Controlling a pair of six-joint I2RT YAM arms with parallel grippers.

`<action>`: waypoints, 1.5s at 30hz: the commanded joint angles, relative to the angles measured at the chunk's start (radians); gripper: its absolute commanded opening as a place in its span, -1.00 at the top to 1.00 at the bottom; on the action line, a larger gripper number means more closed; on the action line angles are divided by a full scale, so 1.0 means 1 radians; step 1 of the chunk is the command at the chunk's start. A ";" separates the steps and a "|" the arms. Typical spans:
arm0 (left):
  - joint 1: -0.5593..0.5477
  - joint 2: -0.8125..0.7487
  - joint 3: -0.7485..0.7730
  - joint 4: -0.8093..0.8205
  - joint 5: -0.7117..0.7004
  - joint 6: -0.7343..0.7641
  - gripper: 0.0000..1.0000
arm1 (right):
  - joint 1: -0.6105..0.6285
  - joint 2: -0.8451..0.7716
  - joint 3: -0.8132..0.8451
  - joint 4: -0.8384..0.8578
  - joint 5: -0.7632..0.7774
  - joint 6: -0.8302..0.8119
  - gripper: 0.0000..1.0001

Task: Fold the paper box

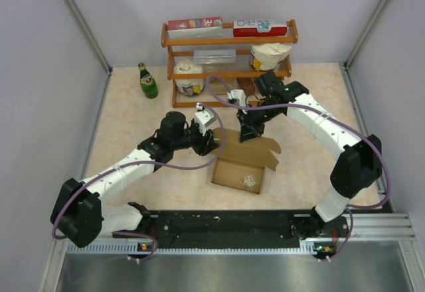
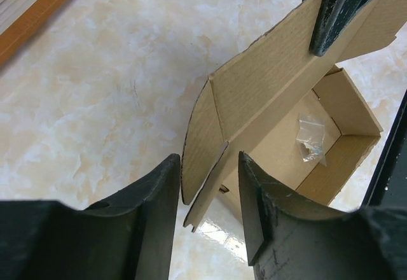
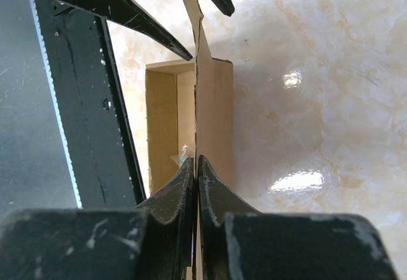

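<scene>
Arms angled inward; right end effector (image 3: 195,163) clamps paper box (image 1: 229,171); left end effector (image 2: 208,159) parted astride flap (image 2: 200,137).

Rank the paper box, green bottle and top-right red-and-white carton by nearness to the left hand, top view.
1. The paper box, its flap between the left hand fingers.
2. The green bottle, back left of the table.
3. The red-and-white carton, top right of the shelf.
</scene>
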 commanded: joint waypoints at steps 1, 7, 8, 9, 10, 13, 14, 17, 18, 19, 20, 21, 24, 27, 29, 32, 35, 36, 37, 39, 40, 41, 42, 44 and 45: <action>0.001 0.007 0.046 -0.002 0.008 0.013 0.11 | -0.008 0.004 0.053 0.015 -0.022 -0.005 0.93; 0.002 0.009 0.045 -0.013 0.014 0.013 0.25 | -0.009 0.005 0.056 0.015 -0.018 -0.003 0.93; 0.002 0.010 0.043 -0.014 0.016 0.013 0.23 | -0.009 0.007 0.056 0.015 -0.018 -0.003 0.93; 0.001 0.009 0.040 -0.014 0.017 0.013 0.20 | -0.008 0.009 0.057 0.015 -0.018 -0.002 0.93; 0.002 0.007 0.037 -0.014 0.020 0.015 0.17 | -0.009 0.007 0.057 0.015 -0.019 -0.002 0.93; 0.001 0.003 0.023 -0.014 0.023 0.010 0.14 | -0.009 0.009 0.057 0.015 -0.019 0.000 0.92; 0.001 0.000 0.020 -0.010 0.022 0.010 0.14 | -0.008 0.007 0.056 0.015 -0.019 0.000 0.92; 0.001 0.006 0.017 -0.005 0.028 0.006 0.18 | -0.009 0.009 0.056 0.015 -0.021 0.001 0.92; 0.002 0.010 0.017 -0.005 0.031 0.007 0.21 | -0.008 0.010 0.056 0.015 -0.022 0.000 0.92; 0.001 0.014 0.017 -0.005 0.031 0.004 0.24 | -0.009 0.010 0.056 0.015 -0.022 0.003 0.92; 0.002 0.015 0.017 -0.007 0.035 0.005 0.27 | -0.008 0.010 0.056 0.014 -0.022 0.003 0.92; 0.002 0.020 0.016 -0.007 0.039 0.002 0.29 | -0.011 0.009 0.056 0.015 -0.022 0.003 0.92; 0.001 0.021 0.008 -0.005 0.048 0.001 0.26 | -0.012 0.009 0.057 0.015 -0.021 0.003 0.92; 0.002 0.020 -0.001 -0.002 0.048 -0.001 0.21 | -0.014 0.009 0.059 0.017 -0.022 0.001 0.92; 0.002 0.020 -0.007 -0.002 0.046 -0.002 0.18 | -0.015 0.009 0.059 0.017 -0.025 0.004 0.92; 0.002 0.021 -0.009 0.003 0.043 -0.001 0.24 | -0.015 0.010 0.059 0.017 -0.025 0.004 0.91; 0.002 0.027 -0.004 -0.005 0.045 0.001 0.33 | -0.017 0.010 0.059 0.017 -0.027 0.004 0.91; 0.002 0.030 -0.003 -0.007 0.046 0.001 0.36 | -0.017 0.010 0.059 0.017 -0.027 0.004 0.91; 0.002 0.032 -0.003 -0.008 0.048 -0.001 0.39 | -0.017 0.010 0.059 0.017 -0.027 0.004 0.91; 0.002 0.030 -0.004 -0.007 0.048 -0.002 0.49 | -0.017 0.012 0.059 0.015 -0.027 0.004 0.91; 0.002 0.032 -0.004 -0.007 0.049 -0.002 0.56 | -0.017 0.010 0.059 0.017 -0.028 0.006 0.90; 0.002 0.033 -0.004 -0.007 0.048 -0.002 0.69 | -0.017 0.012 0.060 0.017 -0.028 0.006 0.90; 0.002 0.033 -0.003 -0.007 0.048 -0.004 0.79 | -0.017 0.012 0.057 0.017 -0.030 0.006 0.89; 0.002 0.035 -0.001 -0.007 0.049 -0.005 0.97 | -0.017 0.012 0.059 0.017 -0.045 0.009 0.88; 0.001 0.034 -0.001 -0.005 0.049 -0.008 1.00 | -0.017 0.007 0.057 0.018 -0.060 0.010 0.85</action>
